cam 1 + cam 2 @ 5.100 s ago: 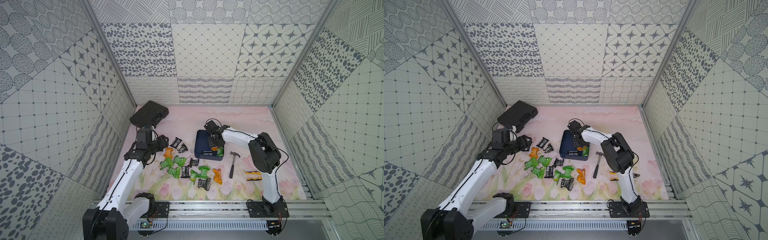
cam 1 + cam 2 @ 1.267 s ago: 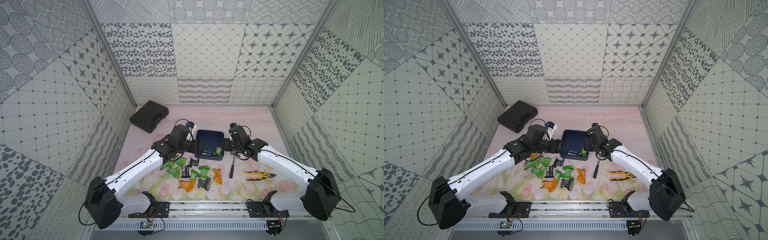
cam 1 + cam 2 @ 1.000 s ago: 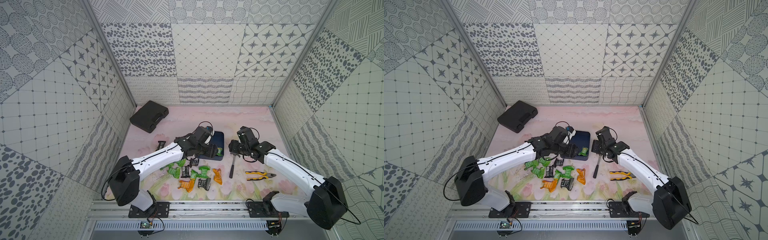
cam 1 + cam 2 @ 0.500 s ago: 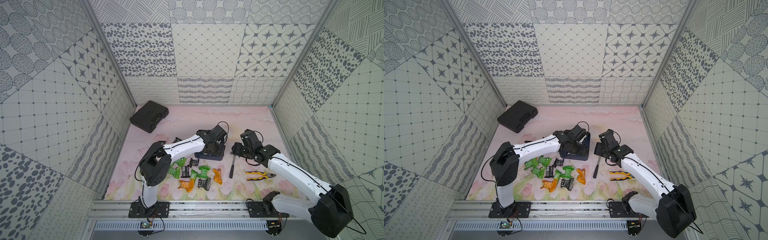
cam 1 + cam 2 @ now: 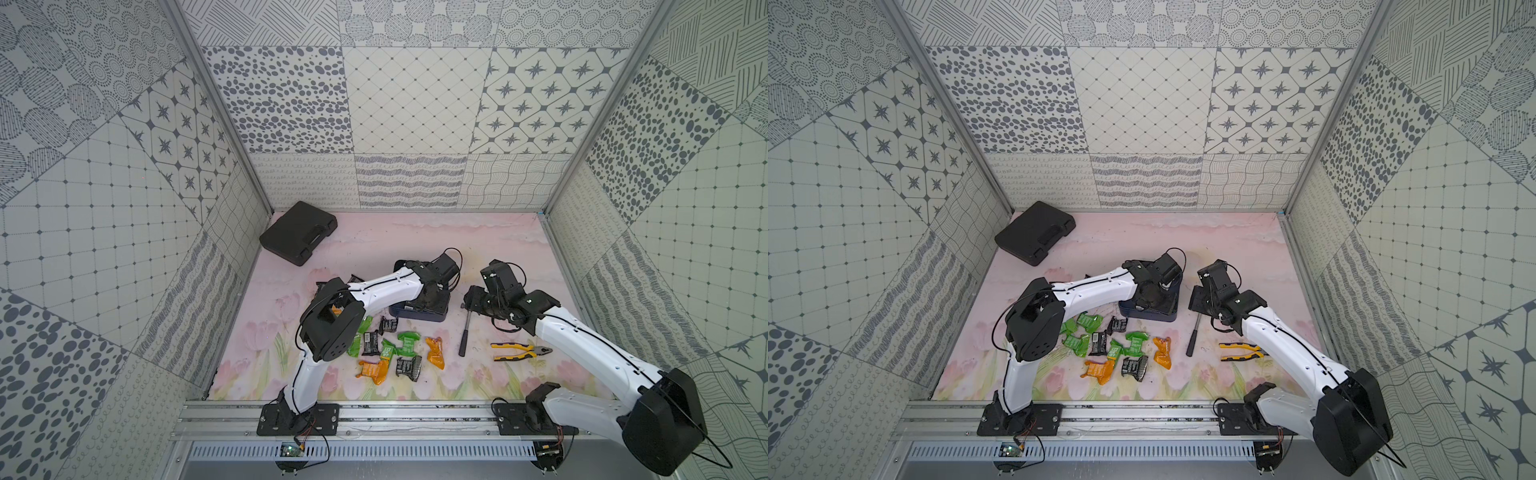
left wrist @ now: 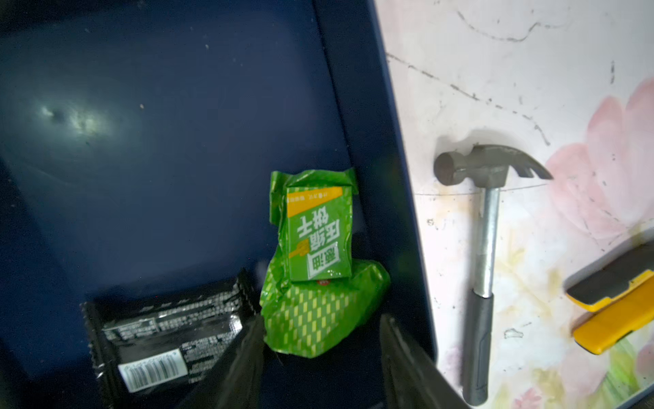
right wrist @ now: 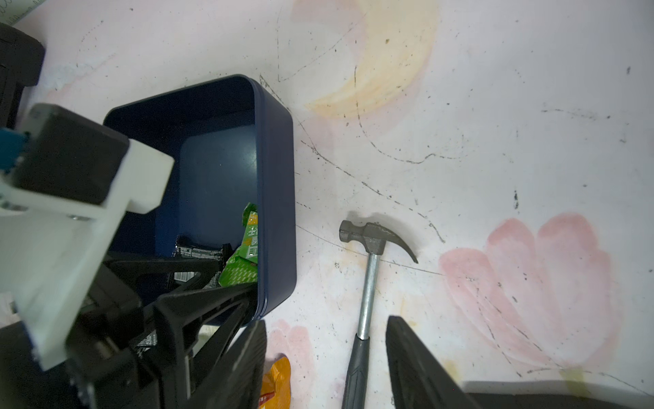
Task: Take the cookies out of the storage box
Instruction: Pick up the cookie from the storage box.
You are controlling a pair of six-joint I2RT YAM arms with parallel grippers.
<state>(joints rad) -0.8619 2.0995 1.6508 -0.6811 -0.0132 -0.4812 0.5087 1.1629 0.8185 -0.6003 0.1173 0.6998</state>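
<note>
Because the green packet (image 6: pixel 311 248) lay jammed into a corner of the blue box (image 6: pixel 382 141), leaning on the wall with a black packet (image 6: pixel 166 340) flat on the floor just beside it, the hold had to come from above. The left gripper (image 6: pixel 322 318) was down inside the box with its jaws apart on either side of the packet's crumpled end, close against the foil. Whether they were already pinching it could not be told. These two seemed to be the only ones left in the box, while a spread of green, orange and black packets (image 5: pixel 399 349) lay on the table in front of it, so the job looked close to done.

The green packet looked light, with a thin, shiny, crinkly wrapper that would give under the fingers and could slide out of a loose pinch. The biscuit inside was probably a hard block that might crack under a heavy squeeze. A moderate grip across the puffed end, not the flat sealed edge, therefore seemed the better hold. The box looked light too and might shift if a finger caught its wall. The right gripper (image 7: pixel 325 320) hung open and empty above the table beside the box, over the hammer (image 7: pixel 368 276).
</note>
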